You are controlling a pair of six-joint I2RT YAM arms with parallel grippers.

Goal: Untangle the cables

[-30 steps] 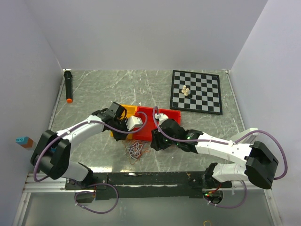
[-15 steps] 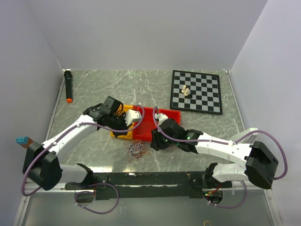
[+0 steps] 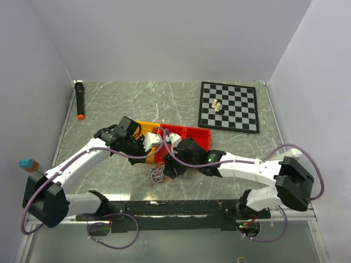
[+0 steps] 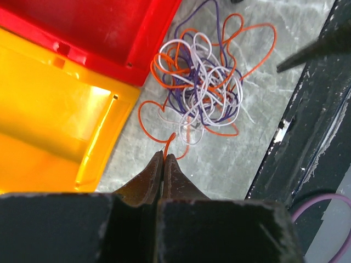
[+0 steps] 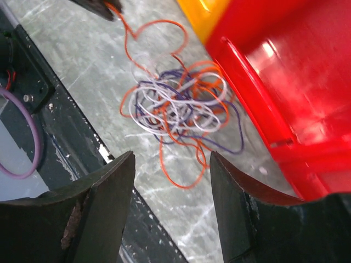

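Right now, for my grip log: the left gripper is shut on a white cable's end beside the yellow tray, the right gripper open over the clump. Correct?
No: the left wrist view shows the left gripper shut on the end of an orange cable, not a white one. The rest holds: beside the yellow tray, right gripper open over the clump.

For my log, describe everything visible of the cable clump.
The cables are thin, flexible orange, white and purple strands, tangled into one loose curly clump lying flat on the marbled table, beside the red tray corner. One orange loop trails out to the left gripper, whose shut tips pinch its end.
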